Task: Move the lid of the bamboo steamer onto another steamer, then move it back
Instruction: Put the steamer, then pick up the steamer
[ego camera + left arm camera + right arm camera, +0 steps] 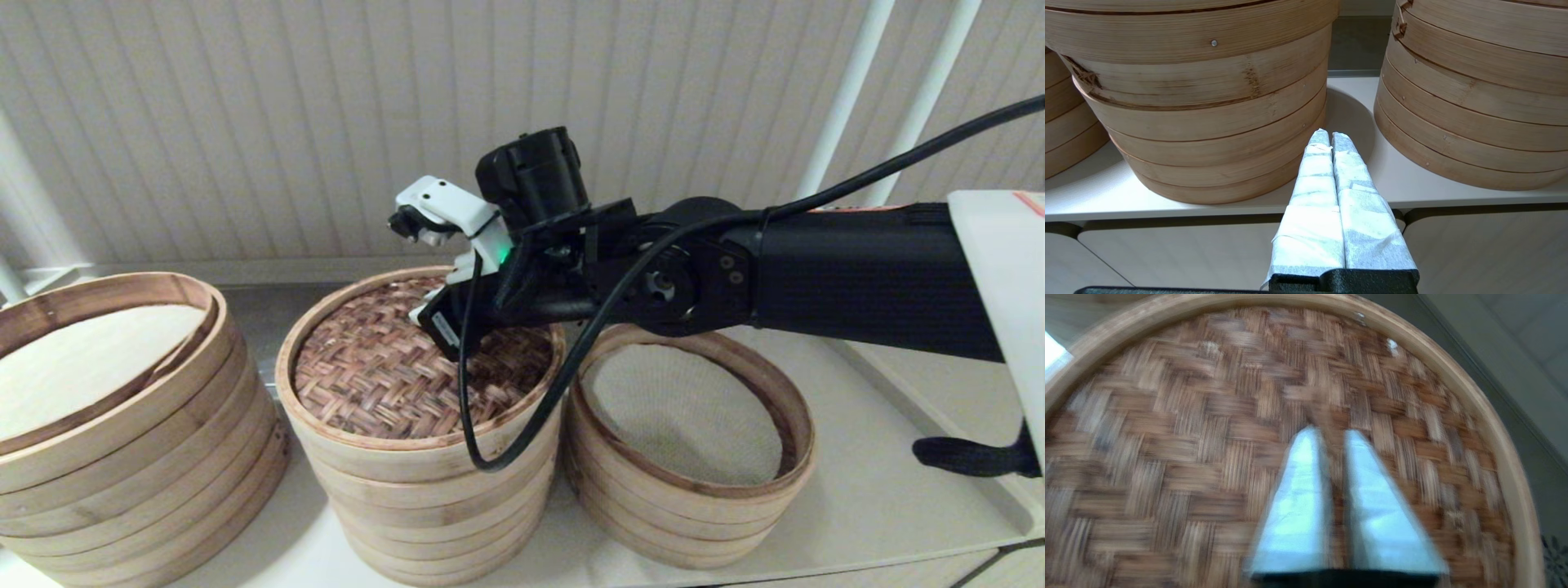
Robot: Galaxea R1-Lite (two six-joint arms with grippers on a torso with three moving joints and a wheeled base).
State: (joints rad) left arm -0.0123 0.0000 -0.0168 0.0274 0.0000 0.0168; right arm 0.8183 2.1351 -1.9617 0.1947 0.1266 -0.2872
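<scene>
Right gripper (1333, 435) right above lid (408, 367) middle, fingers a little apart, holding nothing. Left gripper (1330, 136) pressed shut, low by shelf (1167, 204) front edge.

Pale shelf (882, 490) bearing three bamboo steamer stacks: wide (122, 457), medium (424, 498), short (694, 498).
</scene>
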